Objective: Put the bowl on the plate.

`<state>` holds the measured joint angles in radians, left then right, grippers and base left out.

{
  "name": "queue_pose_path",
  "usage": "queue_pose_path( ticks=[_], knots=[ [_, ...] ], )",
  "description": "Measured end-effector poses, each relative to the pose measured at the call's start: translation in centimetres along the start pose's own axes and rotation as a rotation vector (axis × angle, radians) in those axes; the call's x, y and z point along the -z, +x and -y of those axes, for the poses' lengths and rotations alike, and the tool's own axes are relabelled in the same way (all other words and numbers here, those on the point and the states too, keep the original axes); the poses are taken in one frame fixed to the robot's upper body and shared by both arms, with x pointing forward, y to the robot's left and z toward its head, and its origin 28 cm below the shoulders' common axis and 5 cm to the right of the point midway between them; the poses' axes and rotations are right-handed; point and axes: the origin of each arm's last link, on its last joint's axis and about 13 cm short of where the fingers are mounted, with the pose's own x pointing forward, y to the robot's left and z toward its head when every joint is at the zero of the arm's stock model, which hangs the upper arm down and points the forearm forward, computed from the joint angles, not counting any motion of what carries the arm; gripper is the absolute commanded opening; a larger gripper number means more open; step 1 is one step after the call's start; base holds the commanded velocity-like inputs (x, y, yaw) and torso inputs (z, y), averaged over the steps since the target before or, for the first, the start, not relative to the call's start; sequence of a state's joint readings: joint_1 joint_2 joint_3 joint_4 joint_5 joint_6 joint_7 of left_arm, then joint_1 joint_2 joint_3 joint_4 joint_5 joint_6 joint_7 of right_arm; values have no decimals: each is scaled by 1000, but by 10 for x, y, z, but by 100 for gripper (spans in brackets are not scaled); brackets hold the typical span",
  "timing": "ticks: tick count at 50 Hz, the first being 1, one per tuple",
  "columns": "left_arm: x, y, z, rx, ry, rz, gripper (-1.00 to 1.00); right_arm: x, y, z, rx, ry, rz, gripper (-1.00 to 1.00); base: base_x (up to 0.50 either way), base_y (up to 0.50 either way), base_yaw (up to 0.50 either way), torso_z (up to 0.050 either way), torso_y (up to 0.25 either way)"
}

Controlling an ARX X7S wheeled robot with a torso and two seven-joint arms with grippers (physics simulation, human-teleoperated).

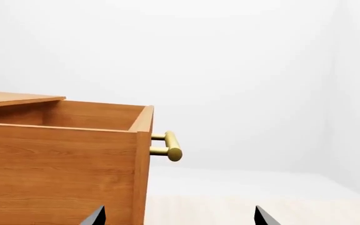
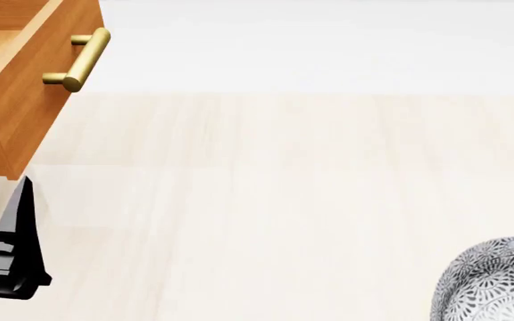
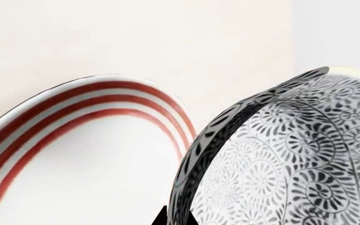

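Observation:
The bowl, white with a dense grey-black floral pattern, fills one side of the right wrist view and shows at the lower right edge of the head view. My right gripper is shut on the bowl's rim, one dark fingertip on each side of the wall. Beside and partly under the bowl lies the plate, white with red rings around its rim. It is out of the head view. My left gripper is open with nothing between its tips, close to the wooden drawer.
An open wooden drawer with a brass bar handle stands at the upper left of the head view. One dark left finger hangs just below it. A pale wooden surface stretches between the drawer and the bowl.

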<state>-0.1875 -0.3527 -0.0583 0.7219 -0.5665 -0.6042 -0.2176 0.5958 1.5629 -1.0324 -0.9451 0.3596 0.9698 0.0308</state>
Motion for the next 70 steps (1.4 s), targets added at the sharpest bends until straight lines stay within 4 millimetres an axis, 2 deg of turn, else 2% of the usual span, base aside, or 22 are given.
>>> queue_pose_path(
  ticks=[24,50,51,70],
  knots=[
    [-1,0,1,0,5,0,100,17,10,-31,-66,58,-56,-100,0,0,0,0,0],
    [-3,0,2,2,13,4,100,27,16,-45,-99,90,-67,-100,0,0,0,0,0],
    [-3,0,2,3,13,4,100,27,16,-45,-100,91,-67,100,0,0,0,0,0],
    [-3,0,2,2,13,4,100,26,19,-35,-28,64,-49,100,0,0,0,0,0]
  ],
)
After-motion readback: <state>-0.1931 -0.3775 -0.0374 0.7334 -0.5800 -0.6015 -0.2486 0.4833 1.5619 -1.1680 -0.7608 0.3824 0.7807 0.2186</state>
